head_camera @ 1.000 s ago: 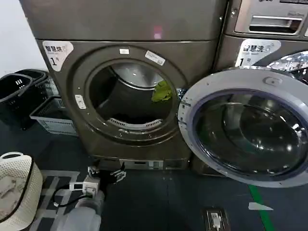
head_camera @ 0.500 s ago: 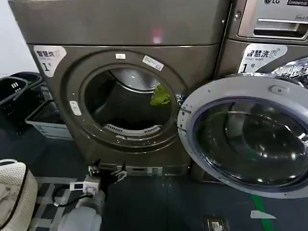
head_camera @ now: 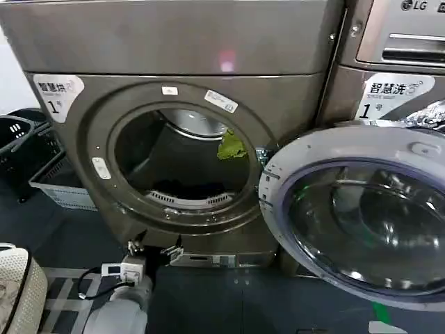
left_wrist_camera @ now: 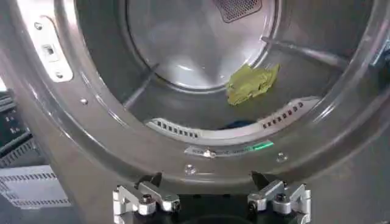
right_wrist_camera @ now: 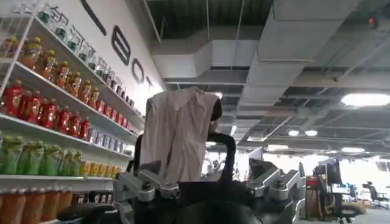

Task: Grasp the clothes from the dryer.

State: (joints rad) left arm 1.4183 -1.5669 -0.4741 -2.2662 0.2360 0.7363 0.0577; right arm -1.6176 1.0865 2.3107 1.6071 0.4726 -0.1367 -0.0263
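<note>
Behind the dryer (head_camera: 174,56)'s open porthole, your clothes (head_camera: 231,145) cling to the drum at about 1 o'clock from your released, empty left gripper (head_camera: 154,248), the nearer one.

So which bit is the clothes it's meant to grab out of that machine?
Start at the big bronze-grey dryer with the white "1" sticker and its round door swung open. Look through the porthole to the right side of the steel drum. The clothes are the small crumpled yellow-green scrap there, the only bright colour against the dark metal; the left gripper sits low outside the opening, fingers open.
</note>
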